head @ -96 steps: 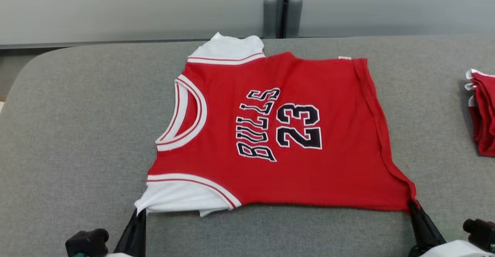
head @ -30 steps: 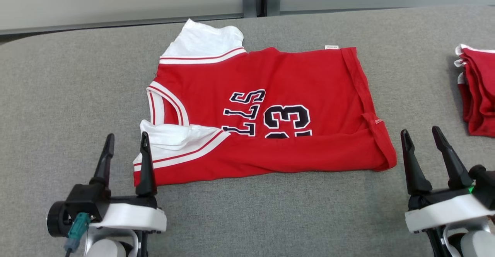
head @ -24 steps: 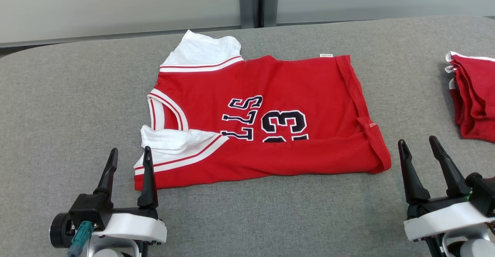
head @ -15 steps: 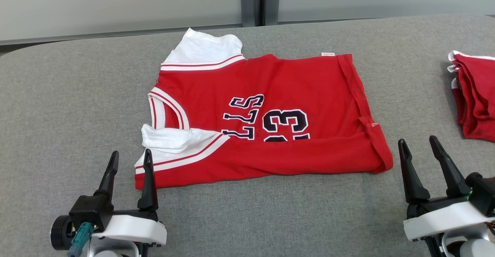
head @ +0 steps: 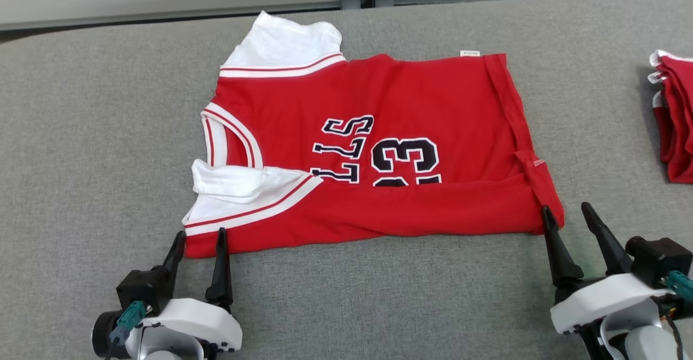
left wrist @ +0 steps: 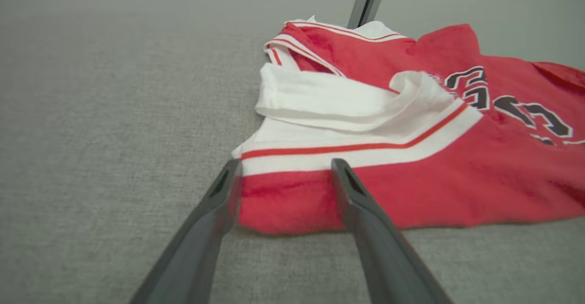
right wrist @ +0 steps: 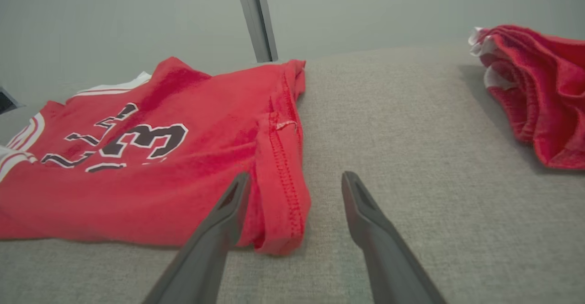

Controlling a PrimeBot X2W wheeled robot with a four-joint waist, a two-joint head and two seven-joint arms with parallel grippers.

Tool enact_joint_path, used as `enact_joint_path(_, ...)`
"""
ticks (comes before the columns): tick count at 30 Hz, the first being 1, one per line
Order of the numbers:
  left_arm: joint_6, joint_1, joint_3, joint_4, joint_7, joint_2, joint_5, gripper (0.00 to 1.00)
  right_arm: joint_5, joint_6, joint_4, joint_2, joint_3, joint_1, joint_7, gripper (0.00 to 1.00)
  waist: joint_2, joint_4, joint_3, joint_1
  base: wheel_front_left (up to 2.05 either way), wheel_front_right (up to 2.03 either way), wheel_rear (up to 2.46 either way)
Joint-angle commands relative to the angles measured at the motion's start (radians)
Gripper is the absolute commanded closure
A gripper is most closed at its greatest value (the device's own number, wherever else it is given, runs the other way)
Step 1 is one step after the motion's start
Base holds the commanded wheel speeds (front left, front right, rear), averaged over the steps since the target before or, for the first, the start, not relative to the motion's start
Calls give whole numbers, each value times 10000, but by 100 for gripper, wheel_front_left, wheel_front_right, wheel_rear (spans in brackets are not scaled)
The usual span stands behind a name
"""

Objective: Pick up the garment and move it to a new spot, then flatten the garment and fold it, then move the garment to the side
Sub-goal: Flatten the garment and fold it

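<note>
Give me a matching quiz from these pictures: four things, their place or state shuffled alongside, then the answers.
1 jersey
2 red pile
3 left gripper
4 right gripper

A open at the jersey's all-red near corner
B far right on the table
C lying mid-table, near edge folded over
D open at the jersey's white-striped near corner

Pairs: 1-C, 2-B, 3-D, 4-A

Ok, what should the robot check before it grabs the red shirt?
1. The left gripper is open: ok.
2. The right gripper is open: ok.
3. Near left corner of the shirt sits between the left gripper's fingers: ok.
4. Near right corner sits between the right gripper's fingers: ok.
5. The shirt lies flat: not ok, the white strap is bunched.
6. The red pile is apart from the shirt: ok.
</note>
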State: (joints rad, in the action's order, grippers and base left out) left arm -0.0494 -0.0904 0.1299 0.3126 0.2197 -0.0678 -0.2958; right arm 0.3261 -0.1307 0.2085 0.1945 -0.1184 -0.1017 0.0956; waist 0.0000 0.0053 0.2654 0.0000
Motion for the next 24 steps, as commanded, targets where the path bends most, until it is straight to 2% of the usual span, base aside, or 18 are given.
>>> enact_joint_path(1, 72, -205, 16, 148, -54, -5, -94, 0, 113, -1, 210, -8, -42, -201, 48, 0, 0, 24, 219, 0, 0, 0, 0)
enact_joint_path(10, 118, -759, 184, 969, -253, 78, -597, 0, 817, -1, 2093, -108, -752, -1295, 8, 0, 0, 72, 705, 0, 0, 0, 0)
enact_joint_path(11, 137, -788, 233, 1007, -286, 86, -637, 22, 880, -1, 2226, -116, -803, -1375, 73, 5, 0, 78, 713, 0, 0, 0, 0)
enact_joint_path(12, 215, -803, 292, 1045, -355, 94, -706, 77, 978, -1, 2353, -138, -893, -1413, 21, 62, 0, 84, 709, 0, 0, 0, 0)
enact_joint_path(13, 222, -815, 323, 1064, -379, 98, -763, 100, 1021, -1, 2444, -116, -966, -1451, 10, 100, 0, 91, 707, 0, 0, 0, 0)
enact_joint_path(24, 247, -162, 337, 187, -809, -140, -1207, 100, 1591, 2, 2302, 80, -1070, -1067, 310, 100, 0, 95, 118, 0, 0, 0, 0)
